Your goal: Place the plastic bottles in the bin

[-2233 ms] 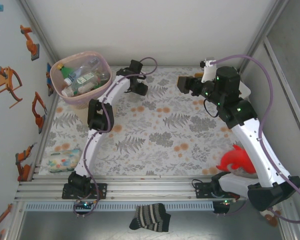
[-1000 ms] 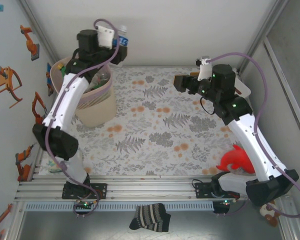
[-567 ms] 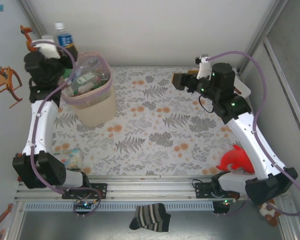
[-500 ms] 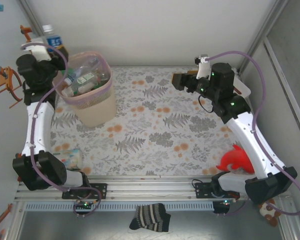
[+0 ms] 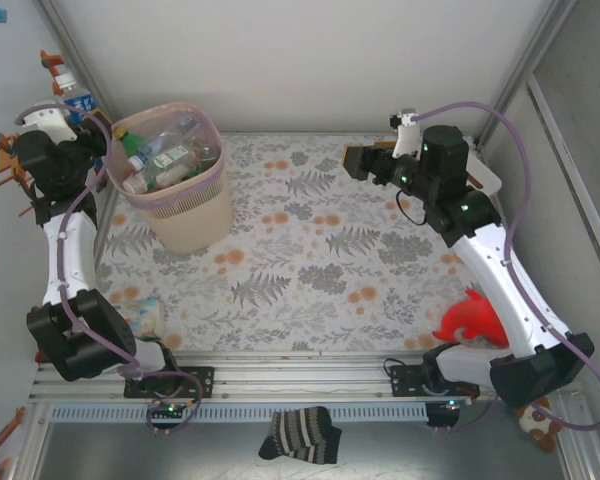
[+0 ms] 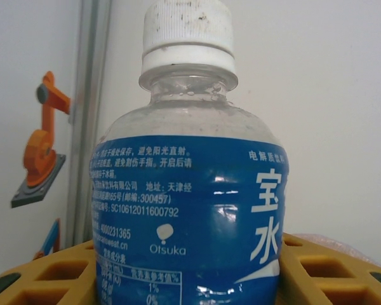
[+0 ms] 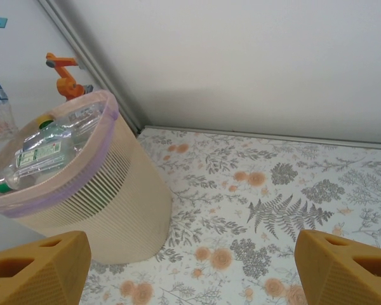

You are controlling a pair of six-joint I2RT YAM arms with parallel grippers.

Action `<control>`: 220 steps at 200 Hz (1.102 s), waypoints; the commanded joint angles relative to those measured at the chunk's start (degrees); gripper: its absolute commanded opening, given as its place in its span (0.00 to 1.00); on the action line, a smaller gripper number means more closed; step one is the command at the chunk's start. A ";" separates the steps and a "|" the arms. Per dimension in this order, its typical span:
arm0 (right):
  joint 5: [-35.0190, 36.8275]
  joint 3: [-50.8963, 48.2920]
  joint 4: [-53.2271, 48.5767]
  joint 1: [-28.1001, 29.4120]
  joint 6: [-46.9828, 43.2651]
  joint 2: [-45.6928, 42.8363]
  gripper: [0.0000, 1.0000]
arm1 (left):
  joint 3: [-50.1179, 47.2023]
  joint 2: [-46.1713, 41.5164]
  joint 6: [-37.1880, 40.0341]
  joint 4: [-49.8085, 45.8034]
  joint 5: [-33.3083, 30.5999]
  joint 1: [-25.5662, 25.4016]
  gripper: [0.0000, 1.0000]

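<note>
Tabletop (image 5: 310, 270): fern-print, white walls (image 5: 310, 60) behind.
Bottle (image 6: 190, 121): blue label (image 6: 197, 210), white cap (image 6: 188, 25); your left end effector (image 6: 190, 273) grips it.
Right end effector (image 7: 190, 267): wide.

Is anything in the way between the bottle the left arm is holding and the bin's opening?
Nothing visible does. The left gripper holds the blue-labelled bottle raised just left of the bin, outside its rim. The bin's mouth is uncovered, though bottles inside are piled near the rim.

A robot lab cell, with white panel walls (image 5: 310, 60), aluminium rails (image 5: 290, 378) and robot-arm stickers (image 6: 43, 143).
</note>
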 commanded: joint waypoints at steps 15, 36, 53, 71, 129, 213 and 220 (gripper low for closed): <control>-0.28 0.66 1.69 -0.35 0.25 -0.32 0.83 | -2.09 3.25 -2.11 6.70 7.64 0.16 0.34; -0.19 0.60 1.72 -0.35 0.25 -0.33 0.83 | -3.36 4.52 -2.34 8.37 9.41 0.16 0.34; -0.10 0.65 1.78 -0.35 0.19 -0.17 0.83 | -4.70 5.24 -3.04 10.34 10.94 0.16 0.35; -0.15 0.69 1.87 -0.30 0.17 0.02 0.83 | -5.39 5.76 -2.84 10.58 11.60 0.07 0.35; -0.71 1.07 2.31 -0.33 0.25 0.77 0.83 | -9.76 3.99 -1.13 12.42 10.70 0.07 0.59; -1.11 0.65 3.01 -0.35 0.34 0.57 0.83 | -4.93 1.68 0.67 6.98 13.18 0.08 0.63; -1.07 0.57 3.10 -0.35 0.28 0.61 0.83 | -4.25 1.77 1.02 6.06 13.59 0.07 0.61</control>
